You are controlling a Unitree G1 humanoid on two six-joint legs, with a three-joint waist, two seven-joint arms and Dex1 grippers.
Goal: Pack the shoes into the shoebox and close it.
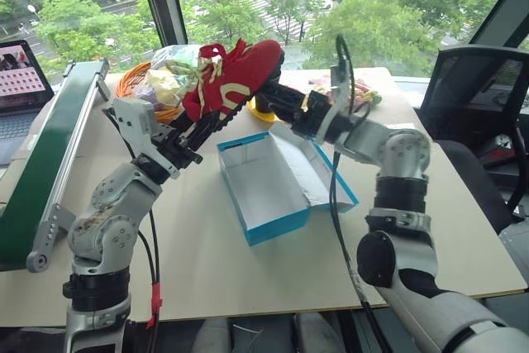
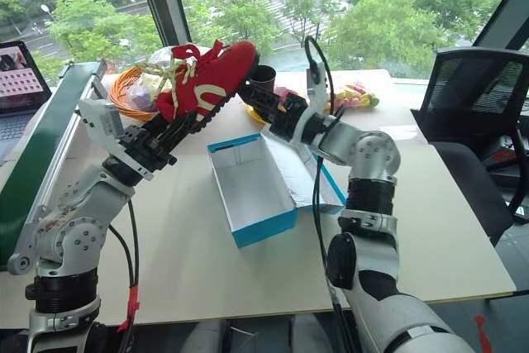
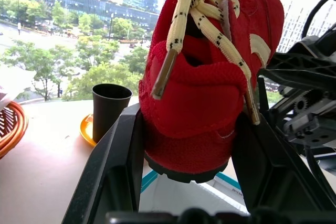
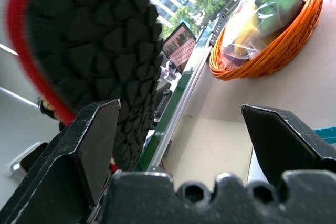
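No words, numbers or brand names can be read anywhere. The red shoe [image 1: 235, 76] held in the left gripper [image 1: 216, 120] has a curved cream stripe on its side, but that is a shape, not a letter. The laptop screen [image 1: 20, 70], far off beside that gripper, shows rows of tiny marks too small to read.

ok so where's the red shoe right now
In the head views the red shoe is held up in the air by the left gripper, above the far end of the open shoebox, in front of the orange basket.
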